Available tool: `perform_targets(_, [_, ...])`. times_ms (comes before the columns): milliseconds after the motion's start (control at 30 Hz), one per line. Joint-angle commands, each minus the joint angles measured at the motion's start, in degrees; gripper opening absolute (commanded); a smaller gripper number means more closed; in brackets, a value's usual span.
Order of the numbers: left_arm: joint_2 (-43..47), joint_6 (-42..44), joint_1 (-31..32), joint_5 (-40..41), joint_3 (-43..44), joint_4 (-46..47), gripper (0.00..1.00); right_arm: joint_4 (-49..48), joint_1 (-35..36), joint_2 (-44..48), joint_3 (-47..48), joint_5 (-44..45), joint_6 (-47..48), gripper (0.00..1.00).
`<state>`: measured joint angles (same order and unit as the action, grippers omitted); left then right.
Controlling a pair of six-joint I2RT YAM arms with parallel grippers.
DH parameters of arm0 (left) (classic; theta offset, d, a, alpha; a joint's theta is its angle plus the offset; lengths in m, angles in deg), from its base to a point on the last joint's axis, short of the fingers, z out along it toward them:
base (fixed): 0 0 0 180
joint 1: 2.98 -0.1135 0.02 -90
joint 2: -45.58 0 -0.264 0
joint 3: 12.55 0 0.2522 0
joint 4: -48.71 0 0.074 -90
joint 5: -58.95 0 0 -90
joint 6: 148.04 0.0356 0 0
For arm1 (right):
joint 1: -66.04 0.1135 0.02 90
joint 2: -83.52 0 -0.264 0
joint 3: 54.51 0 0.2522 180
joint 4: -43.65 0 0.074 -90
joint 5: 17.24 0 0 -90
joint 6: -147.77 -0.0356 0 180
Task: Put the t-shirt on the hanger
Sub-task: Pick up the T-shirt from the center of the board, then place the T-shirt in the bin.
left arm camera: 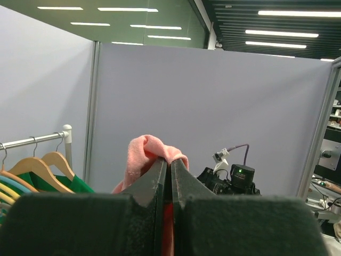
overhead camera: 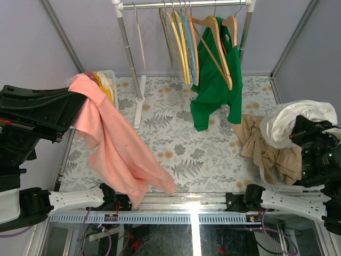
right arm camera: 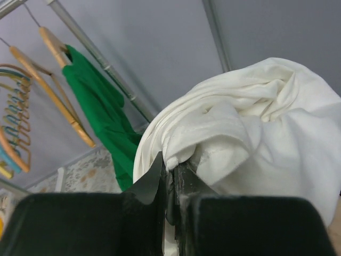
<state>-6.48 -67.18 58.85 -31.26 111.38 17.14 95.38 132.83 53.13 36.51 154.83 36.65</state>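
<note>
The salmon t-shirt (overhead camera: 114, 144) hangs from my left gripper (overhead camera: 79, 92), raised at the left; its lower end trails down to the table's near edge. In the left wrist view my left gripper (left arm camera: 171, 163) is shut on a fold of the t-shirt (left arm camera: 148, 151). Two light-brown wooden hangers (overhead camera: 216, 37) hang on the rail (overhead camera: 184, 4) at the back, one carrying a green shirt (overhead camera: 213, 90). My right gripper (overhead camera: 296, 131) is raised at the right, shut on a white cloth (overhead camera: 298, 118), which fills the right wrist view (right arm camera: 250, 133) above the gripper (right arm camera: 173, 168).
Thin yellow, blue and orange hangers (overhead camera: 184, 37) hang left of the wooden ones. A rack pole (overhead camera: 130, 53) stands at the back centre. A beige garment (overhead camera: 266, 146) lies at the right. A bin with yellow and white clothes (overhead camera: 105, 81) stands at the back left.
</note>
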Motion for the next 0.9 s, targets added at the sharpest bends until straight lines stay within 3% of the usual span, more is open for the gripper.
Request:
perform_targets(0, [0.6,-0.51,-0.2,0.2,-2.01,2.42,0.0,-16.43,2.21,5.89,-7.12,13.47,10.41,0.0])
perform_targets(267, [0.22,-1.12,-0.14,0.56,-5.3,3.38,0.0,-16.69,10.59,12.83,-18.36,18.48,7.16,0.01])
perform_targets(367, [0.11,-1.14,-0.16,0.77,-6.13,3.55,0.0,-11.4,11.84,16.48,-19.98,18.45,1.17,0.12])
perform_targets(433, [0.04,-0.98,-0.15,0.84,-6.74,3.78,0.0,-7.11,13.89,19.27,-20.46,18.48,-3.18,0.01])
perform_targets(700, [-0.42,-0.13,-0.17,1.39,-7.56,4.09,0.0,-5.08,17.01,22.02,-19.37,18.55,-2.76,0.02])
perform_targets(800, [-0.49,0.41,-0.18,1.92,-7.9,4.19,0.0,-2.23,17.06,20.87,-17.86,18.52,-5.12,0.36])
perform_targets(833, [-0.57,0.55,-0.14,2.07,-7.89,4.18,0.0,-1.52,17.02,20.7,-17.5,18.51,-5.64,0.54])
perform_targets(867, [-0.57,0.68,-0.14,2.17,-7.88,4.11,0.0,-1.35,17.06,20.76,-17.28,18.54,-5.73,0.6])
